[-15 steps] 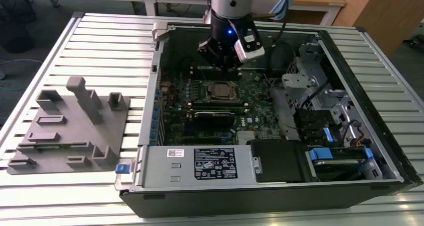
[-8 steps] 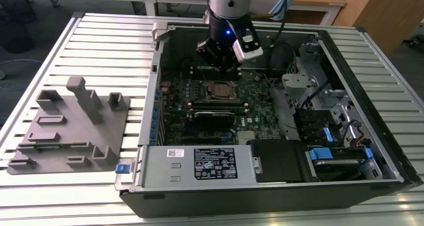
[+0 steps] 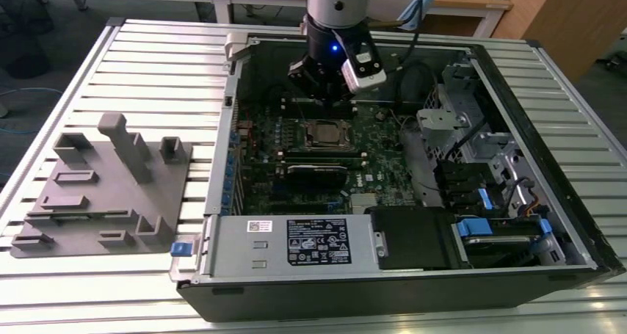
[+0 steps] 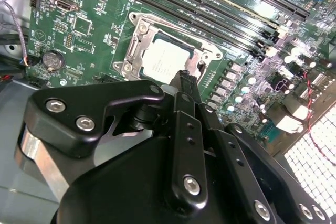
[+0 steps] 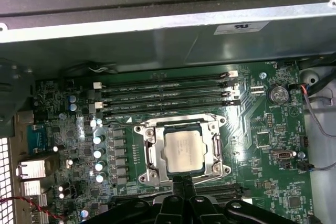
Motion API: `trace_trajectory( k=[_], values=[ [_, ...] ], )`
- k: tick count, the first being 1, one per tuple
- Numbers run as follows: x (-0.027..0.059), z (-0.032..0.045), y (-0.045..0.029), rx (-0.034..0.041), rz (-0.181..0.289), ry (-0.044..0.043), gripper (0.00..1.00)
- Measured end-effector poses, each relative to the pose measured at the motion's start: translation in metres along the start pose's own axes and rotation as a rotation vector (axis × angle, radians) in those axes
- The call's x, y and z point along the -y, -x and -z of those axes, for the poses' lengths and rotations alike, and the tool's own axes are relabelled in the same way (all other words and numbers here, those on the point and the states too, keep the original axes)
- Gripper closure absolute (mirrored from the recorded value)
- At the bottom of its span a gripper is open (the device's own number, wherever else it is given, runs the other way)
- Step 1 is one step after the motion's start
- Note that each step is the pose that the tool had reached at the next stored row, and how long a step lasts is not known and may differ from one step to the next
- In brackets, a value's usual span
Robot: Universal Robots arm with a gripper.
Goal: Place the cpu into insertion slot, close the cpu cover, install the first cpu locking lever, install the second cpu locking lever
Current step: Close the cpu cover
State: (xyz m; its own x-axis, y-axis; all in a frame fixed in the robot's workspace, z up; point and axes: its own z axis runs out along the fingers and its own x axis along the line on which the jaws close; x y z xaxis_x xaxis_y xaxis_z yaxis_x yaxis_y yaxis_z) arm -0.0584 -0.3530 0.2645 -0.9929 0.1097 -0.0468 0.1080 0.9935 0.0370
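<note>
- Silver-grey cpu [image 5: 182, 149] is sitting under the closed cpu cover [image 5: 153, 150].
- Gripper [image 5: 181, 180] is hovering beside that cover — jaws narrow, empty.
- Lever step is likely starting, needing steady pressure.

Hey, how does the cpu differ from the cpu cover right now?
The cpu is a solid, matte grey plate; the cpu cover is a shinier open frame. The cpu is smaller and sits inside the window of the cpu cover. Both are squarish, silvery and lie flat.

Slatted table [image 3: 147, 62]: computer case [image 3: 294, 301], grey fixture [image 3: 108, 187].
</note>
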Motion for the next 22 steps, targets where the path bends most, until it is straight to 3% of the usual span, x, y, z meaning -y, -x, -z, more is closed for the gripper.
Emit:
trace_trajectory(
  k=[9, 22],
  values=[
    [0.0007, -0.0127, -0.0029, 0.0000, 0.000, 0.0001, 0.90],
    [0.0009, -0.0159, -0.0032, -0.0001, 0.000, -0.0001, 0.90]
  ],
)
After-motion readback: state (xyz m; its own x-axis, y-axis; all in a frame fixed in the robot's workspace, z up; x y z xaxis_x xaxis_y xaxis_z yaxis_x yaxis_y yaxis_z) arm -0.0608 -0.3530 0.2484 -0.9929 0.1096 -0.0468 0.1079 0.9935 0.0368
